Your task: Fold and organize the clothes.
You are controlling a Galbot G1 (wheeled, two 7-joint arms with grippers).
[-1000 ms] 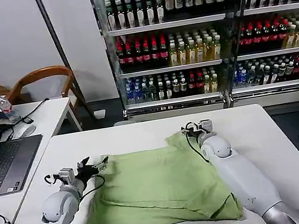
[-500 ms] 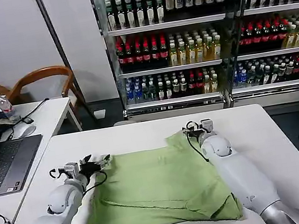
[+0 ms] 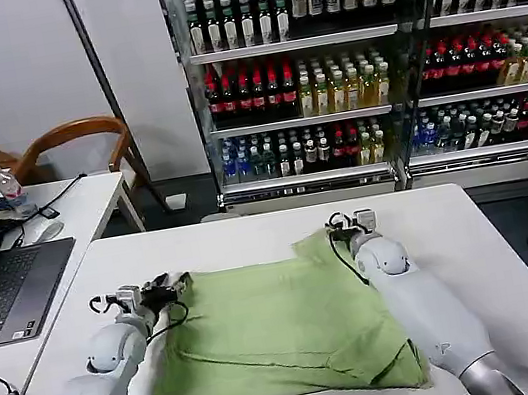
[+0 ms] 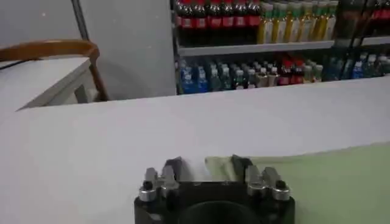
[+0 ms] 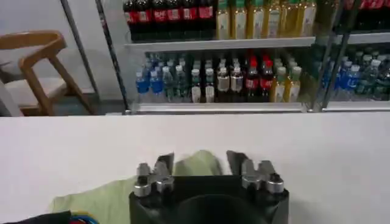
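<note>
From my seat, the green shirt lies flat in the middle of the white worktop. My left end effector sits at the shirt's far left corner, fingers closed on the hem. My right end effector sits at the far right corner, also closed.

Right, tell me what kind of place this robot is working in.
Probably a lab or test room set up like a shop: glass-front shelves of bottled drinks line the back wall, a laptop sits on a side desk, and the shirt lies on a white table.
</note>
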